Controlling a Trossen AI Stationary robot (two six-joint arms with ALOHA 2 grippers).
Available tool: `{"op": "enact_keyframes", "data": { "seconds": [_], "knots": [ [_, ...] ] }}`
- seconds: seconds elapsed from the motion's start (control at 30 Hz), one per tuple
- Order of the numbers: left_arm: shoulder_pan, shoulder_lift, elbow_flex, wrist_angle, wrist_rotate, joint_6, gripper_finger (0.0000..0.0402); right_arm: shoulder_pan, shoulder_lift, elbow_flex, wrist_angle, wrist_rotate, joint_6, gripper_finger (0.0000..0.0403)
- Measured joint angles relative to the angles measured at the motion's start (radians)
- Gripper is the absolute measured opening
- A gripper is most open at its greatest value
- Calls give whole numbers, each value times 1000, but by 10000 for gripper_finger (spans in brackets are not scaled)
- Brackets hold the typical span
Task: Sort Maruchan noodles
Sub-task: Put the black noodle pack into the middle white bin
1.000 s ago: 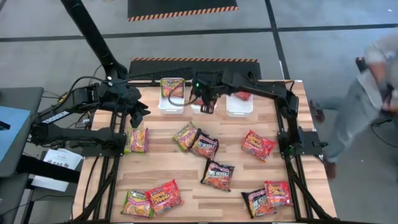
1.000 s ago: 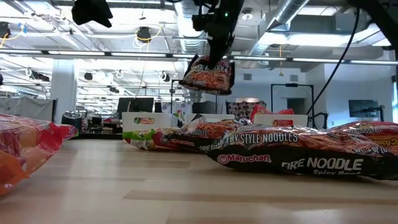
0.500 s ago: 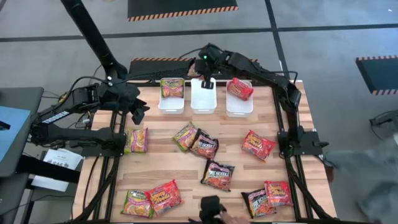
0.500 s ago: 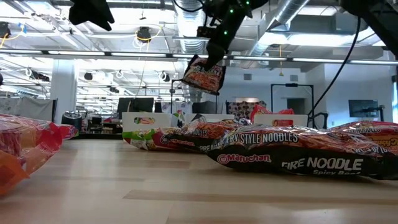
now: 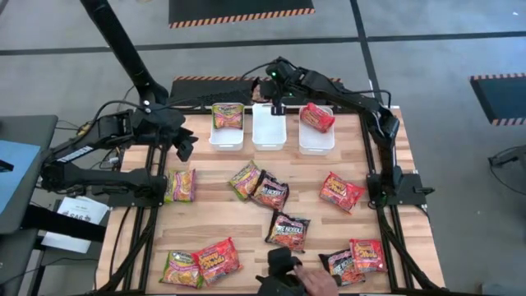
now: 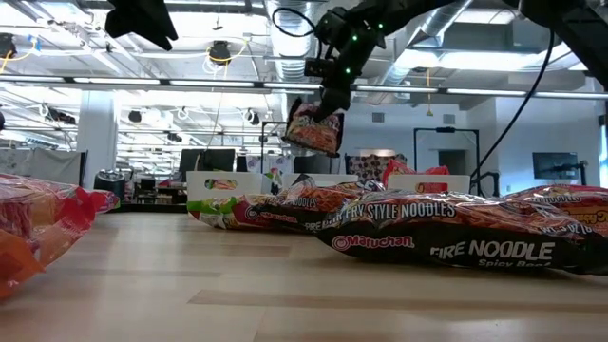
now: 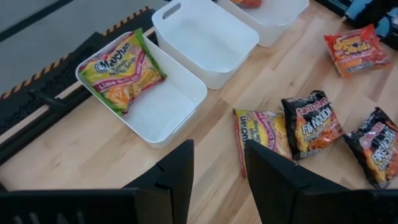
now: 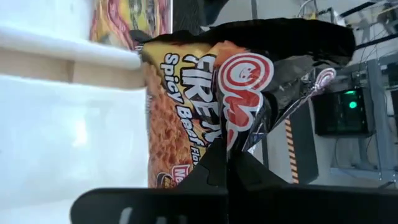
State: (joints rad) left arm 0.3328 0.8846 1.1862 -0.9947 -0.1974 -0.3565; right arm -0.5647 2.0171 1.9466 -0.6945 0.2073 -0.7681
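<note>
Left fingers (image 5: 184, 146) hang parted and empty over the bench (image 5: 304, 168), green packet (image 5: 228, 116) binned, right fingers (image 5: 277, 104) clamp a dark packet (image 6: 314, 127) above the empty middle bin (image 5: 269, 136), red packet (image 5: 317, 117) binned, nine loose.

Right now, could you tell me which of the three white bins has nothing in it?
The middle bin: the left bin holds a green packet, the right bin a red packet.
</note>
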Motion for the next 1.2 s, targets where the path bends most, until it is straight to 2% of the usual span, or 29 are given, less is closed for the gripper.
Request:
{"op": "enact_keyframes", "data": {
  "seconds": [0.47, 1.2],
  "knots": [
    [0, 31, 0, 4, -1, -5, 128, 9, 1, -136, 52, 0, -26, 5],
    [0, 45, 0, 6, 6, -25, 128, 13, 0, -266, 193, 0, -49, 7]
  ]
}}
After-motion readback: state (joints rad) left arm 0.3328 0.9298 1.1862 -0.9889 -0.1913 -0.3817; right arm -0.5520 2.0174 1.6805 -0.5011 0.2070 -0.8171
